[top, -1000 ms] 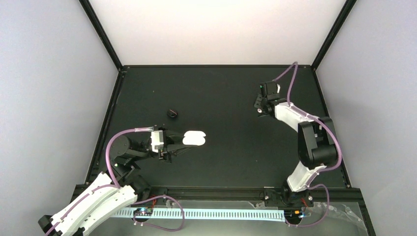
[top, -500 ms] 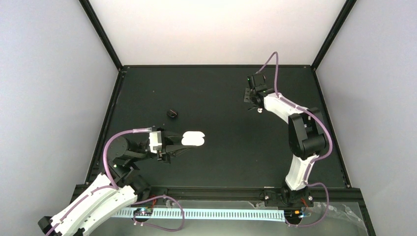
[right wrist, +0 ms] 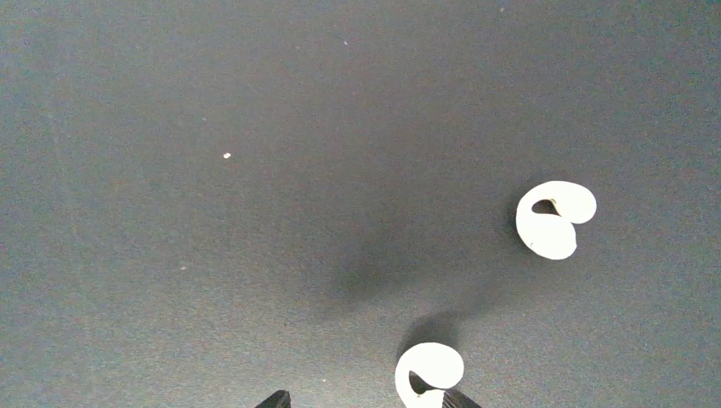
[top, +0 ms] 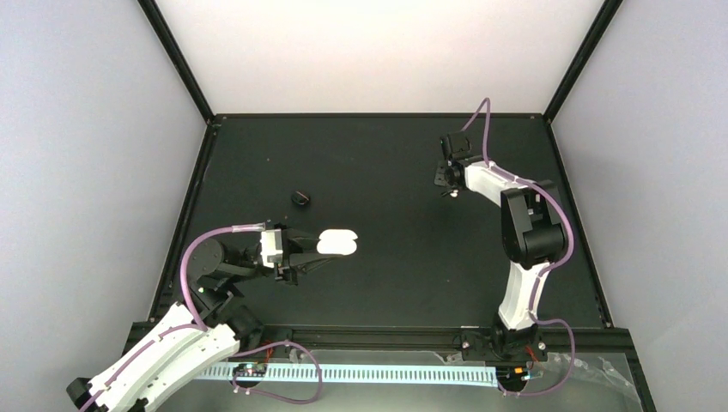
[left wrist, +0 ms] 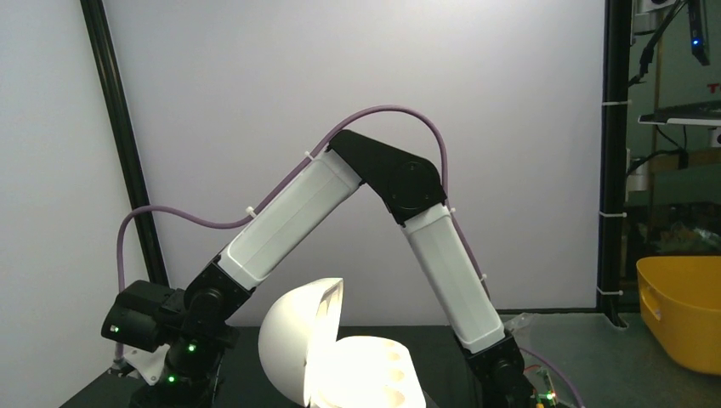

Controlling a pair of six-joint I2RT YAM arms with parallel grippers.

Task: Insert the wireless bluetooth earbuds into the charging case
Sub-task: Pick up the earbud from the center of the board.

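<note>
Two white earbuds lie on the black mat in the right wrist view, one (right wrist: 554,220) at the right and one (right wrist: 429,368) at the bottom edge. My right gripper (right wrist: 367,399) is open over the mat, and the nearer bud sits just inside its right fingertip (right wrist: 459,398). From above, that gripper (top: 445,178) hovers at the back right, a white bud (top: 448,194) just below it. The white charging case (top: 339,241) stands open, lid up (left wrist: 302,340), sockets showing (left wrist: 378,374). My left gripper (top: 319,255) is shut on the case's near end.
A small black round puck (top: 300,198) lies on the mat behind the left gripper. A tiny white speck (right wrist: 227,155) sits left of the buds. A black frame rail (top: 185,219) edges the mat. A yellow bin (left wrist: 680,310) stands beyond the table.
The right gripper swung left and back over the buds, and its jaws narrowed somewhat. The left gripper and case barely shifted.
</note>
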